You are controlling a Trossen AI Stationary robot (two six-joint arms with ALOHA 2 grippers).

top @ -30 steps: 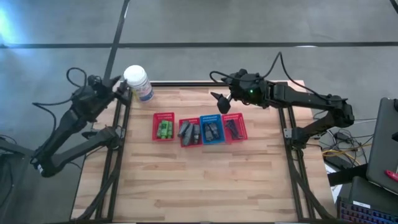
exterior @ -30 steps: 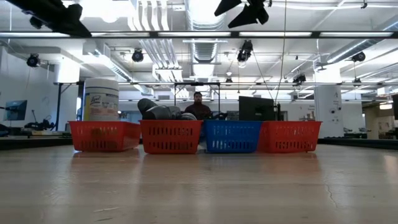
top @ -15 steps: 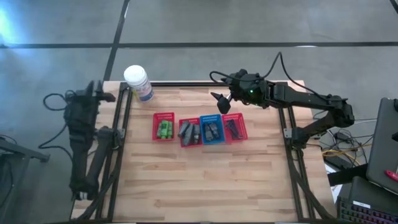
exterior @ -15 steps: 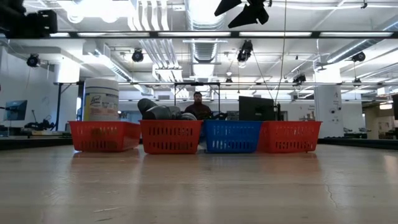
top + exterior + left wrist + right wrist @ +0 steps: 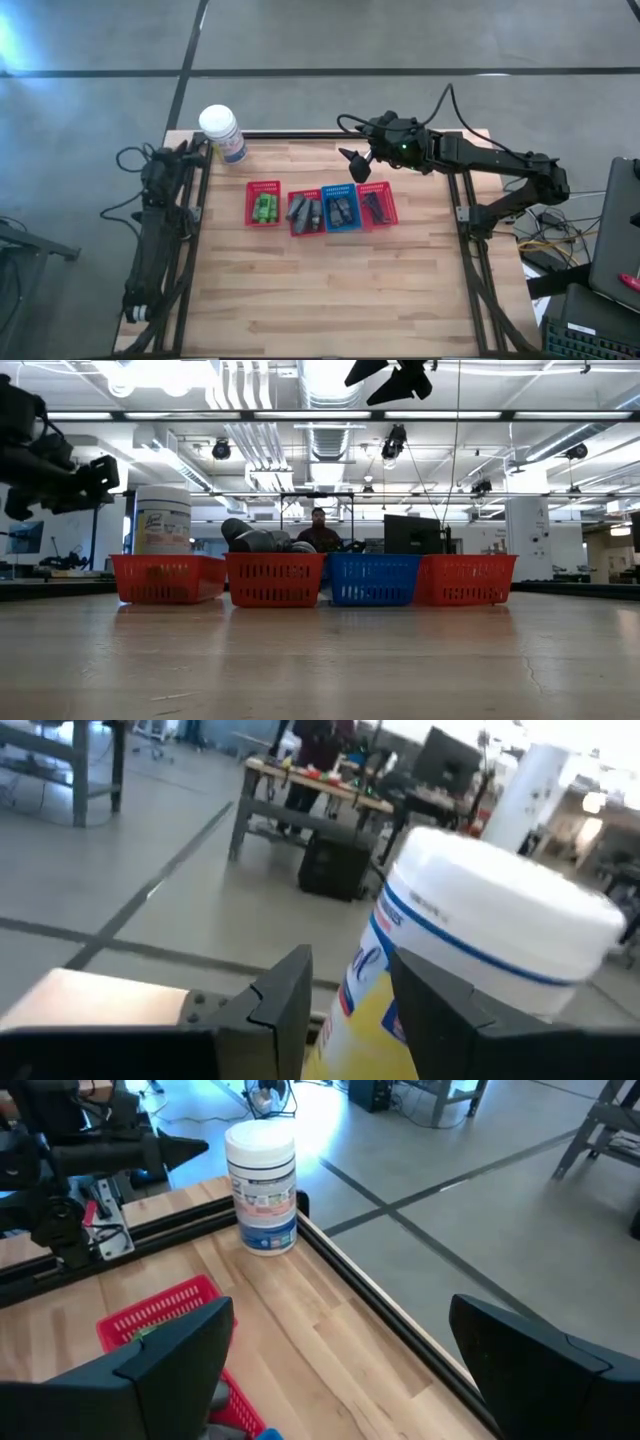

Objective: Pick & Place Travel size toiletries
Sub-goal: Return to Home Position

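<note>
The toiletries lie sorted in a row of four baskets at the table's middle. Green bottles (image 5: 264, 208) fill the left red basket. Grey tubes (image 5: 304, 211) are in the second red basket and show above its rim (image 5: 255, 537). Dark tubes (image 5: 340, 208) sit in the blue basket, dark razors (image 5: 375, 205) in the right red one. My right gripper (image 5: 355, 165) hangs open, high above the baskets' far side (image 5: 340, 1308). My left gripper (image 5: 197, 150) is partly shut at the far-left corner, its fingers apart just short of the white-lidded jar (image 5: 480, 950).
The white-lidded jar (image 5: 221, 133) stands on the table's far-left corner, beside the black frame rail (image 5: 340, 1270). The left arm (image 5: 55, 460) lies folded along the left edge. Bare wood spreads over the near half of the table (image 5: 320, 290). A person (image 5: 318, 530) sits far behind.
The left arm has swung and folded down along the table's left edge, dropping lower in the low view. Its gripper drew back from the jar toward the left, then returned close to it. The right arm and the baskets have kept still.
</note>
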